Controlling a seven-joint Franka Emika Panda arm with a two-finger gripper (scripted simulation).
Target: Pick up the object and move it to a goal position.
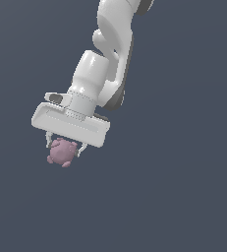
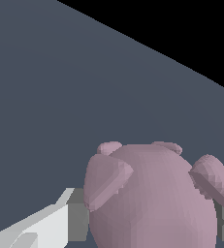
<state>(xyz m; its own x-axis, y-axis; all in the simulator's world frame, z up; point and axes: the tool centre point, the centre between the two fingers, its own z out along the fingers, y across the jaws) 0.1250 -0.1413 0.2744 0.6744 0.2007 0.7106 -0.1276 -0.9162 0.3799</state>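
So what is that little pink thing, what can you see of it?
The pink lump is a small, matte, dusty-pink rounded body with stubby knobs sticking out, narrower than the white bar above it. It sits between the arm's two fingers, one on each side, apparently clamped. The wrist view shows its smooth dome close up.

A flat, matte slate-grey surface (image 1: 174,172) fills the exterior view from edge to edge, plain and unmarked. In the wrist view the same grey plane (image 2: 60,97) ends at a straight edge against black.
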